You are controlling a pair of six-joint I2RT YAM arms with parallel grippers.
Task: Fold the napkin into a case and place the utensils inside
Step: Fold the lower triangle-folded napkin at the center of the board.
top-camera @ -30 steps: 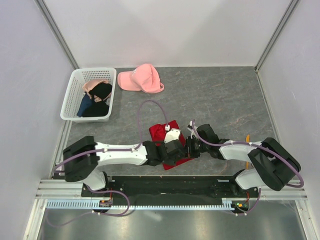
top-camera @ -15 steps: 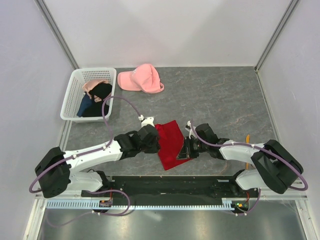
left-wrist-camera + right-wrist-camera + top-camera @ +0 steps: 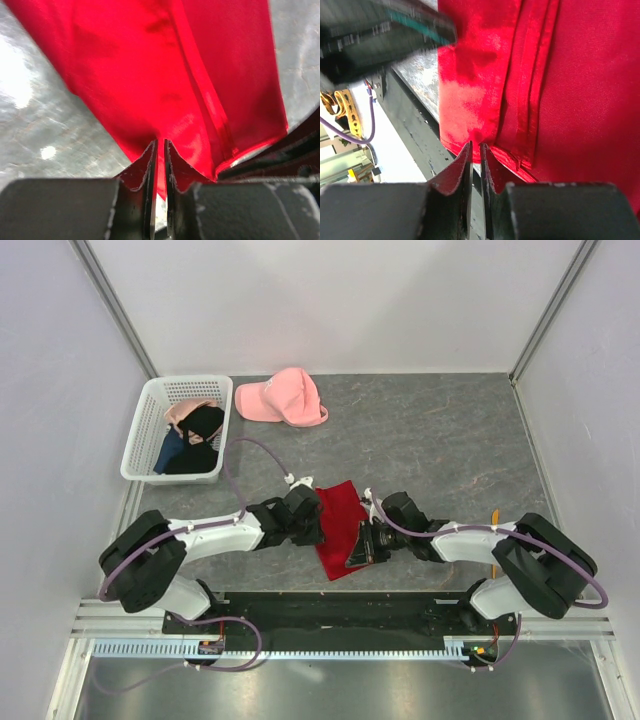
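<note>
The red napkin lies as a narrow, long layered strip between my two grippers, slanted toward the near table edge. My left gripper sits at its left edge, jaws pressed together on the cloth at the fingertips. My right gripper sits at its right near corner, jaws closed on the hemmed edge of the cloth at the tips. One thin orange utensil shows beside the right arm's elbow; any others are hidden.
A white basket with black and blue garments stands at the back left. A pink cap lies behind it to the right. The black base rail runs along the near edge, close to the napkin's near end.
My left arm pulled back from over the napkin to its left edge. The cloth went from bunched to a flat, narrower strip. My right gripper shifted a little left.
</note>
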